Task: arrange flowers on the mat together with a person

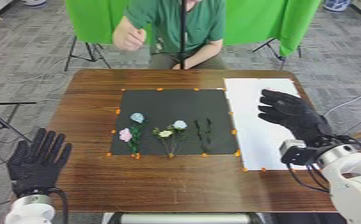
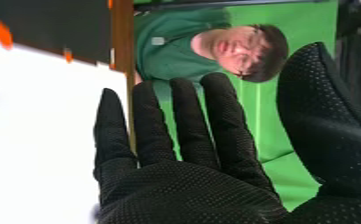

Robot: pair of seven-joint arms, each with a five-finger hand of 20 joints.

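Observation:
On the dark mat (image 1: 172,100) lie a stem with a pink flower (image 1: 126,135) and a light blue flower (image 1: 137,118), beside it stems with a cream flower (image 1: 165,134) and a pale blue flower (image 1: 180,125), and two thin green stems (image 1: 204,135). My right hand (image 1: 287,109) is over the white sheet at the right, apart from the flowers, its fingers relaxed. In the right wrist view the same hand (image 2: 190,187) has straight fingers and holds nothing. My left hand (image 1: 40,162) is open at the table's left edge, fingers straight.
A white sheet (image 1: 258,145) lies right of the mat on the brown table (image 1: 159,185), and orange tape pieces (image 1: 233,132) mark the edges. Across the table sits a person in green, one hand (image 1: 130,37) raised away from the flowers.

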